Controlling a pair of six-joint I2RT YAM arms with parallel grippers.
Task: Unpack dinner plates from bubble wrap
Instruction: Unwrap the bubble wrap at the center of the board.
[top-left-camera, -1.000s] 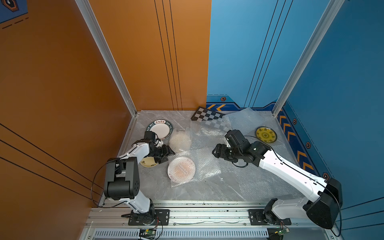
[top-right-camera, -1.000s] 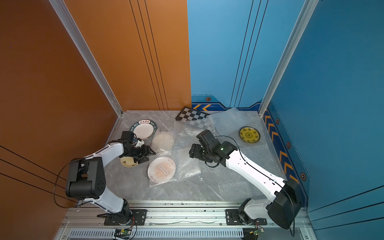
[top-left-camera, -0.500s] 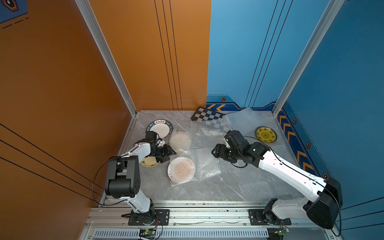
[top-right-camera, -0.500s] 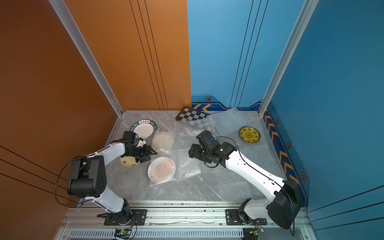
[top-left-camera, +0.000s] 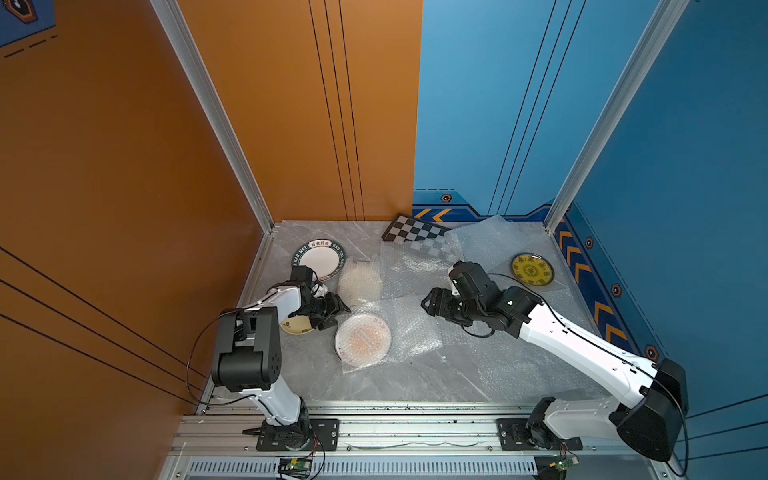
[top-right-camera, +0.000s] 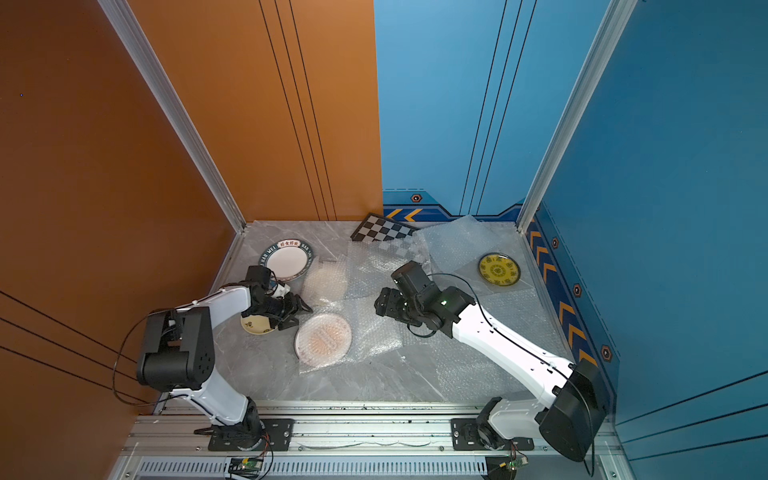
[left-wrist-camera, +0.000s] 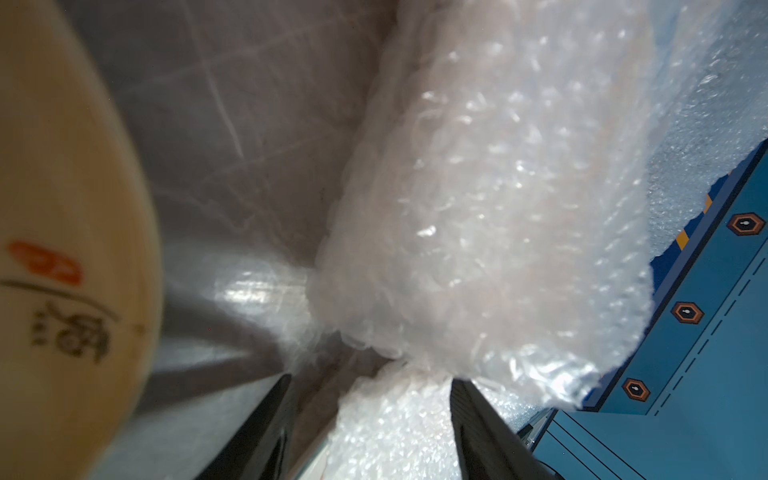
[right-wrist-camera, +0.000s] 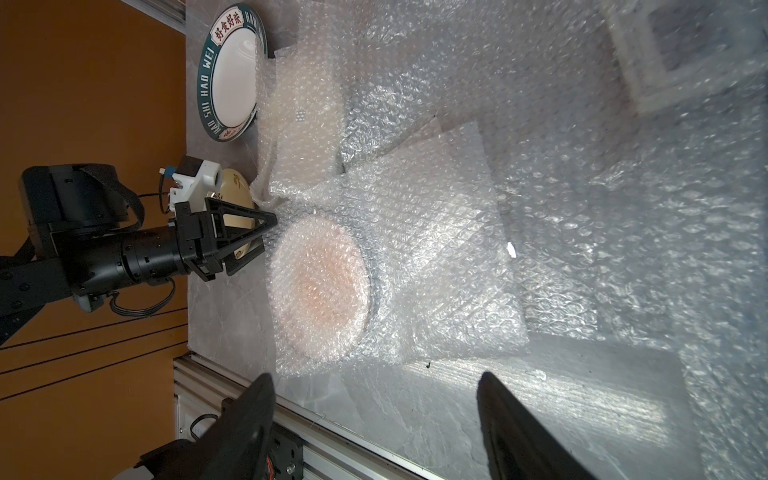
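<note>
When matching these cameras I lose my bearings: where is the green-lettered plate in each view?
In a top view: green-lettered plate at the table's far left corner, by the orange wall.
In a top view: the plate in that same corner.
Left wrist: not in it.
Right wrist: by the orange wall, past the left gripper.
Shared landmark: the cream plate, in all four.
</note>
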